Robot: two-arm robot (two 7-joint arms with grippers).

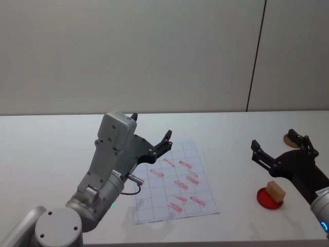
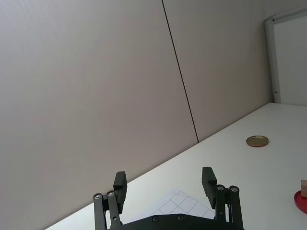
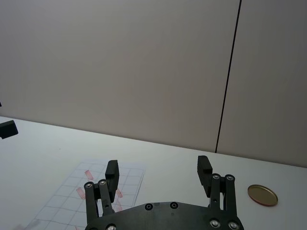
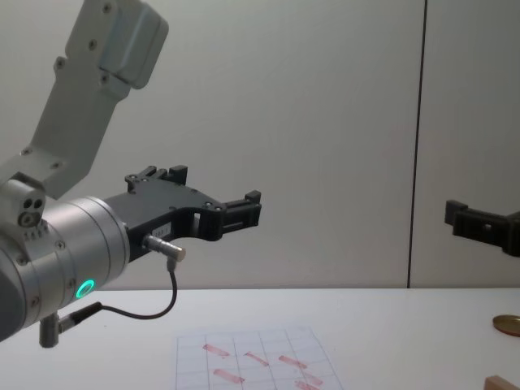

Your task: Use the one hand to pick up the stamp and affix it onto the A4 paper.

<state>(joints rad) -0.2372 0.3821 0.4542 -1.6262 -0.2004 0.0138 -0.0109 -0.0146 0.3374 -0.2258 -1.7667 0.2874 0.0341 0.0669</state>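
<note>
Right end effector (image 1: 273, 140) hangs wide open and empty near the stamp (image 1: 275, 191), which sits on a red pad (image 1: 264, 199), right of the paper (image 1: 154, 206). An off-centre closing may tip the stamp. Left end effector (image 1: 151, 127), open too, hovers above the paper.

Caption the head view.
Open left gripper raised near the stamped paper; open right gripper near the stamp on its red pad.

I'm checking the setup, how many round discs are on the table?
2. A red disc lies under the stamp, front right; a brass-coloured disc lies farther back, beside the open jaws of the right gripper.
</note>
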